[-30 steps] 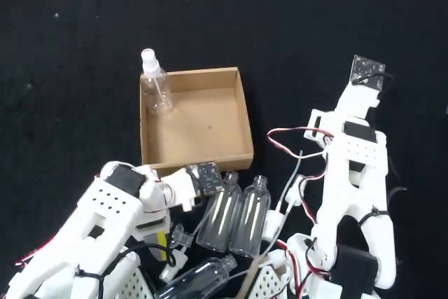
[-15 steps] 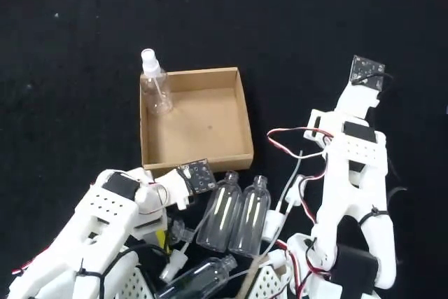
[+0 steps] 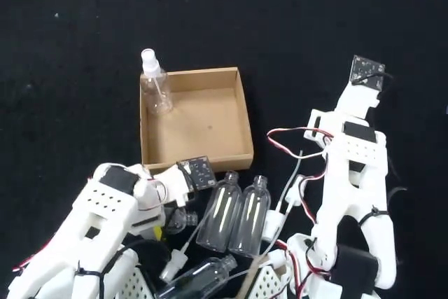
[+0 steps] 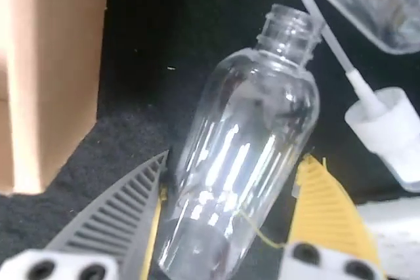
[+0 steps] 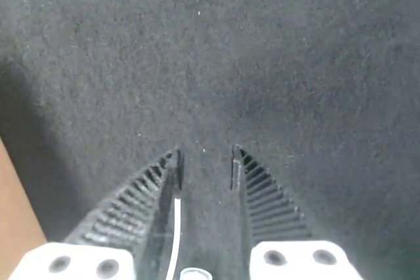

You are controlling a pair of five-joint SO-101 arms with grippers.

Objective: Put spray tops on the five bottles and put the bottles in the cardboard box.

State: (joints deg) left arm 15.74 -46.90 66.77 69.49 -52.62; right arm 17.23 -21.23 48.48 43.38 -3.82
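While one capped bottle (image 3: 155, 90) is already standing in the far left corner of the cardboard box (image 3: 245, 117), we are judging the job to be sitting early in the capping step for a second one. The left gripper (image 4: 233, 159) is bracketing an uncapped bottle (image 4: 256, 109) low on its body. Its grey and yellow fingers are closing in from either side, but not yet pinching it, just beside the box's near wall. A loose spray top (image 4: 387, 122), dip tube attached, is lying close to that open neck. A pair of bare bottles (image 3: 234, 213) is lying side by side near the box, and a last bottle (image 3: 199, 276) is lying nearer the arm bases. The right gripper (image 5: 205, 159) is hanging over the black table (image 3: 84, 33), well apart from the bottles, its fingers a narrow gap apart and gripping nothing. We are reckoning the next move is calling for the right arm to fetch the spray top and feed its tube into the open neck. The left would be keeping the bottle steady.
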